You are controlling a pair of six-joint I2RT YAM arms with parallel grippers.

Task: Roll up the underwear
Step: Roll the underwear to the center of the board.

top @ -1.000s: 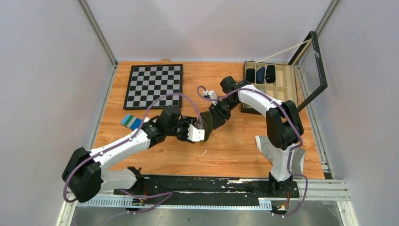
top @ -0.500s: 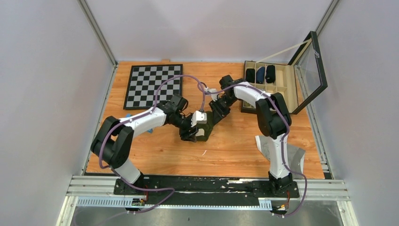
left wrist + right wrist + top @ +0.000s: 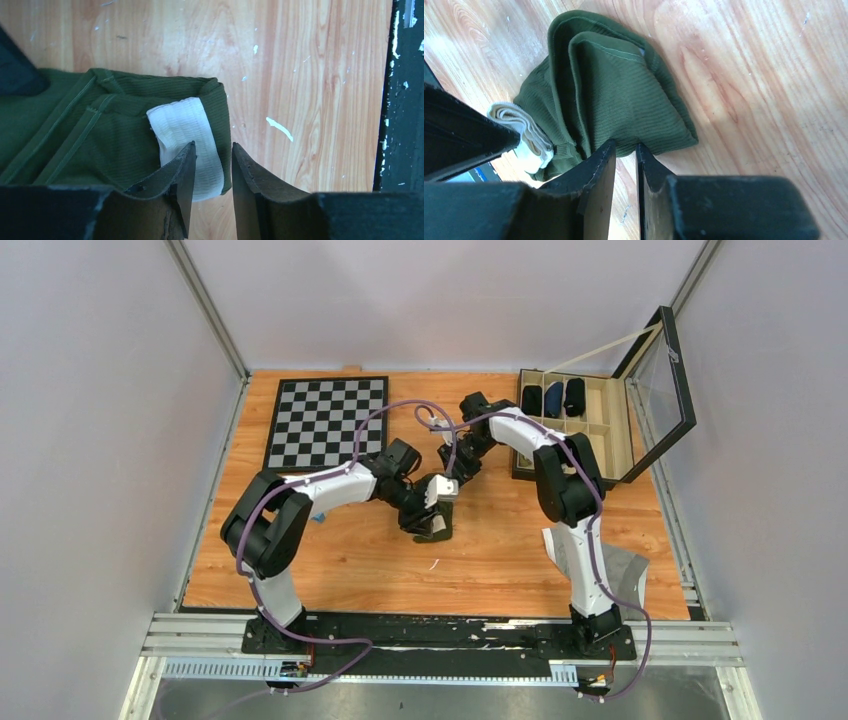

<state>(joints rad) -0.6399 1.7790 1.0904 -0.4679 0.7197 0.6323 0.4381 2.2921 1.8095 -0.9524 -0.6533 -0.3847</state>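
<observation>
**Green underwear [image 3: 619, 100] held from two sides**

It lies bunched at the middle of the table [image 3: 500, 560], well clear of every edge. The right pincer [image 3: 626, 165] is nipped nearly closed on a fabric fold. The left pincer [image 3: 212, 190] straddles the white waistband [image 3: 187, 125], jaws narrowly apart; whether it grips, I cannot tell

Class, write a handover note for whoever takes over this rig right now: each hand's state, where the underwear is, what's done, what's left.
Left hand: jaws narrow, astride the corner of the white waistband; grip unclear.
Right hand: pinching a folded edge of the green underwear.
Underwear: a loose bundle on the wooden table, between both hands.
Done: folded into layers.
Left: roll it tight.
</observation>
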